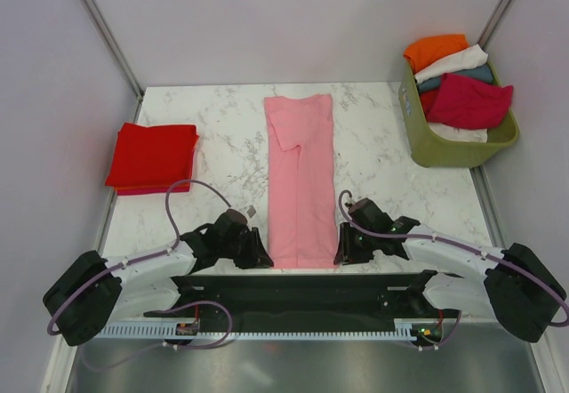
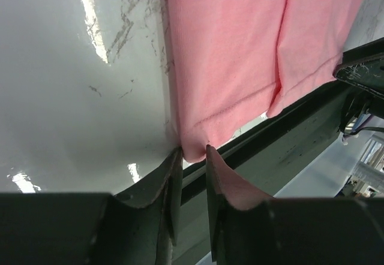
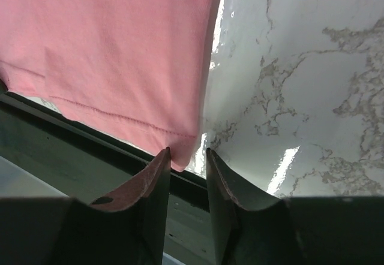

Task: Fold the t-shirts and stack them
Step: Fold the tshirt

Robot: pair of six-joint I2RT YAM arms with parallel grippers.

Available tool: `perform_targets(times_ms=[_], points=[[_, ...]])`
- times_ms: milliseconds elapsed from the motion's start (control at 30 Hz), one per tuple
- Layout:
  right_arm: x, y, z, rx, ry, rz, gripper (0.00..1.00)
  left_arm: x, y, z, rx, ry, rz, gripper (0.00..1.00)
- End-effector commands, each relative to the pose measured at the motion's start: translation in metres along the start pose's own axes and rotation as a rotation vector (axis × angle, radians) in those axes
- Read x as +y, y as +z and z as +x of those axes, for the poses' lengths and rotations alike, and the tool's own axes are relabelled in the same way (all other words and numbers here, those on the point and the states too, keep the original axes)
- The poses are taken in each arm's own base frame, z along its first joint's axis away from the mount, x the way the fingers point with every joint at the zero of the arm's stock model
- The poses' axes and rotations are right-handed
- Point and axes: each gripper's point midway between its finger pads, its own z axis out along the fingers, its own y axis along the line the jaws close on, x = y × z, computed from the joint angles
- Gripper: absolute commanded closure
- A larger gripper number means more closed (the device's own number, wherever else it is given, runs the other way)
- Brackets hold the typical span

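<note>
Top view: white marble table [image 1: 373, 157], pale lilac walls on three sides.
- Pink shirt [image 1: 300, 180] lies flat as a long narrow strip running from the far side to the near edge, one sleeve folded over its far end. All places below are taken from it.
- Red shirt [image 1: 153, 156]: folded square, well to the left of the pink shirt, by the left edge.
- Basket [image 1: 444, 151]: right of the pink shirt's far end, at the far right corner, heaped with orange, white, teal and crimson cloth.
- Left claw [image 1: 260, 258]: low at the pink shirt's near left corner.
- Right claw [image 1: 342, 252]: low at its near right corner.

Left wrist view: glossy table [image 2: 72, 109] to the left, pink shirt [image 2: 240, 55] above and right, hem stitching and a lengthwise fold visible.
- Left claw [image 2: 192, 151]: tips narrowly apart. The shirt's hem corner sits right in the mouth between them. The gap looks wider than the cloth, so no pinch.

Right wrist view: veined marble [image 3: 300, 97] to the right, pink shirt [image 3: 108, 49] to the upper left, a dark rail under its hem.
- Right claw [image 3: 188, 151]: tips narrowly apart. The hem corner dips into the gap against one finger, with bare table showing beside the other. Not clamped.
</note>
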Motion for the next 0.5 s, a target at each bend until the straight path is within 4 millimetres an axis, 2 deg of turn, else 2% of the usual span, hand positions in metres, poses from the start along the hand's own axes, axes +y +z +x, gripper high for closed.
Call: perform_targets(times_ms=[0, 167, 200, 267, 400, 467], points=[[0.003, 0.004, 0.004, 0.011, 0.005, -0.024, 0.64, -0.004, 0.003, 0.005, 0.016, 0.002, 0.023, 0.73], [0.003, 0.009, 0.005, 0.019, 0.007, -0.027, 0.78, -0.003, 0.003, 0.003, 0.006, 0.002, 0.016, 0.85], [0.004, 0.010, 0.005, 0.021, 0.005, -0.033, 0.86, -0.004, 0.003, 0.002, 0.004, 0.001, 0.017, 0.86], [0.007, 0.009, 0.002, 0.013, 0.007, -0.040, 0.99, -0.005, 0.003, 0.001, 0.002, 0.002, 0.021, 0.96], [0.019, -0.001, -0.008, -0.029, 0.006, -0.078, 1.00, -0.014, -0.002, -0.005, -0.028, -0.011, 0.049, 0.98], [0.031, -0.011, -0.019, -0.069, -0.003, -0.108, 1.00, -0.021, -0.007, -0.010, -0.052, -0.015, 0.071, 0.98]])
